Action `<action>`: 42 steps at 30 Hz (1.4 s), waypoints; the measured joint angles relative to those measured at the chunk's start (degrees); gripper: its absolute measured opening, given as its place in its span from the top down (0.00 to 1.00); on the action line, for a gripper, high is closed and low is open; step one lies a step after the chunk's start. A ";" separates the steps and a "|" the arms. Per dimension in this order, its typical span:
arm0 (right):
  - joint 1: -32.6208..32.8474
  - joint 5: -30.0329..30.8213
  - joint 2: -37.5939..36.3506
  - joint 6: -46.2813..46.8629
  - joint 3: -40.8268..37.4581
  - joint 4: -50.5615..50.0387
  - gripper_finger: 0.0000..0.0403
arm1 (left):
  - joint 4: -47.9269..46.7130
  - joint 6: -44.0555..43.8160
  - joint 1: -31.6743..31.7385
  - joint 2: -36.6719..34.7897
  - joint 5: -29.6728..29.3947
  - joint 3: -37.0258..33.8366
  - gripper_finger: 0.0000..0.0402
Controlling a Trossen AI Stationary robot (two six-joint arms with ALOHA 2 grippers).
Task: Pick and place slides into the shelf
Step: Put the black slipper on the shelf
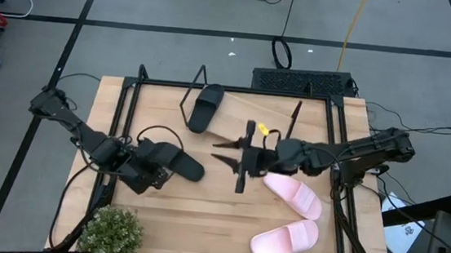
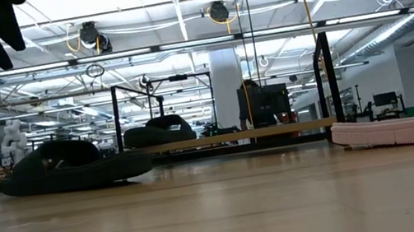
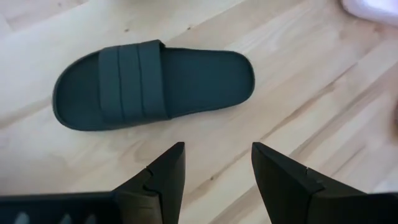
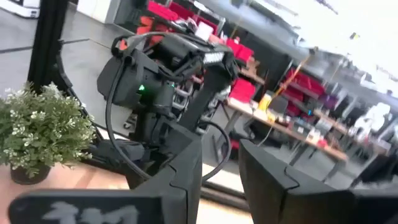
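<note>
Four slides are in play: one black slide (image 1: 206, 106) already rests on the shelf (image 1: 238, 128) toward its left end, a second black slide (image 1: 180, 163) lies flat on the bench (image 1: 201, 223) just beside my left gripper (image 1: 158, 172), and the two pink slides (image 1: 292, 195) (image 1: 284, 238) lie on the right side, one near my right gripper (image 1: 241, 157) and one nearer the bench's front edge. My left gripper hovers over the black slide (image 3: 152, 83) with its fingers (image 3: 163, 180) apart and nothing between them; the right gripper hangs above the bench in front of the shelf, fingers (image 4: 180, 180) also parted and empty. I judge these slides to be moulded foam: light, a little springy, matte enough not to slip, and in no danger of breaking. The sole looks too wide to span, so the wide strap is the sensible hold, one finger under its arch and one on top, or else a pinch on the sole's side edge near the middle so it does not droop. A small potted plant (image 1: 110, 233) stands at the near left corner, well clear.
</note>
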 joint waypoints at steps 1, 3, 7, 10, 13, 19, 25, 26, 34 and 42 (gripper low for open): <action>0.25 -0.03 0.50 -1.24 0.00 1.34 0.76 | -0.05 -1.24 -0.84 0.02 -0.69 0.00 0.55; 0.44 -0.16 1.69 -2.47 0.00 4.00 0.76 | -0.68 -3.72 -2.53 0.02 -1.82 0.00 0.55; -1.16 -2.68 4.62 -0.87 0.02 7.44 0.76 | -3.89 -9.34 -5.30 0.01 -2.03 0.00 0.55; -2.28 -4.58 7.31 0.83 0.05 10.77 0.76 | -6.01 -12.79 -7.22 -0.07 -2.08 0.00 0.55; -2.79 -4.44 10.73 0.49 1.63 11.62 0.76 | -6.45 -14.87 -8.73 -0.15 -2.10 0.00 0.55; -3.10 -3.37 17.62 -5.82 7.10 11.68 0.76 | -6.55 -14.52 -9.38 -0.13 -2.06 0.02 0.55; -3.30 0.15 21.48 -14.19 9.94 6.51 0.76 | -12.11 -15.30 -9.40 -0.11 -2.04 0.02 0.55; -3.45 0.14 22.22 -13.97 10.28 5.28 0.76 | -13.58 -15.73 -9.40 -0.11 -2.00 0.02 0.55; -4.93 0.47 21.79 -13.66 10.51 5.56 0.76 | -14.36 -12.87 -6.67 -0.11 -1.77 0.02 0.55; -4.75 0.46 21.85 -16.66 10.49 9.78 0.76 | -14.97 -9.53 -0.10 -0.15 -1.82 -1.40 0.55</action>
